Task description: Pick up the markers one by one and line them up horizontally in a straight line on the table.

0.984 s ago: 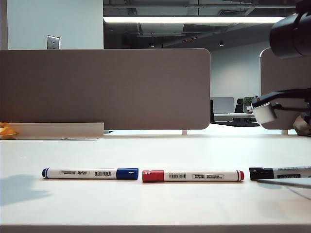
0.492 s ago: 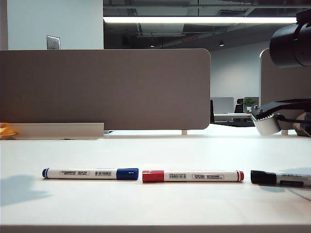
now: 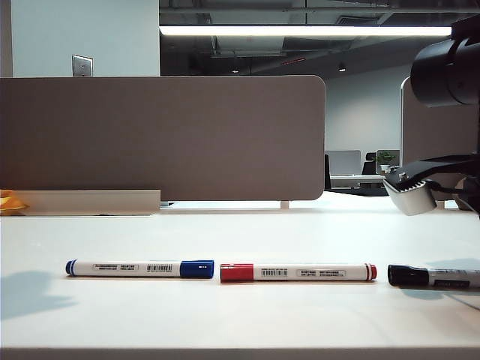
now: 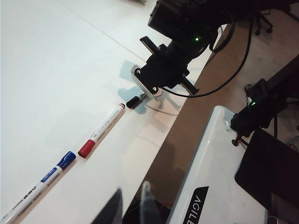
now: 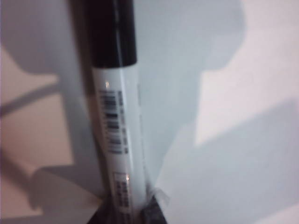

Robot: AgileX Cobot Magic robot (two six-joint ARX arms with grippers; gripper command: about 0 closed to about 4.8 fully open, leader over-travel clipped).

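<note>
White letters "AGIL", cut off at the frame edge, stand on a black band on the white robot base (image 4: 219, 154) beside the desk in the left wrist view. The blue-capped marker (image 3: 139, 268), the red-capped marker (image 3: 298, 271) and the black-capped marker (image 5: 113, 121) each carry a barcode label and lines of small print on their white barrels, but the print is too small or blurred to read in any view. No other writing is legible.
</note>
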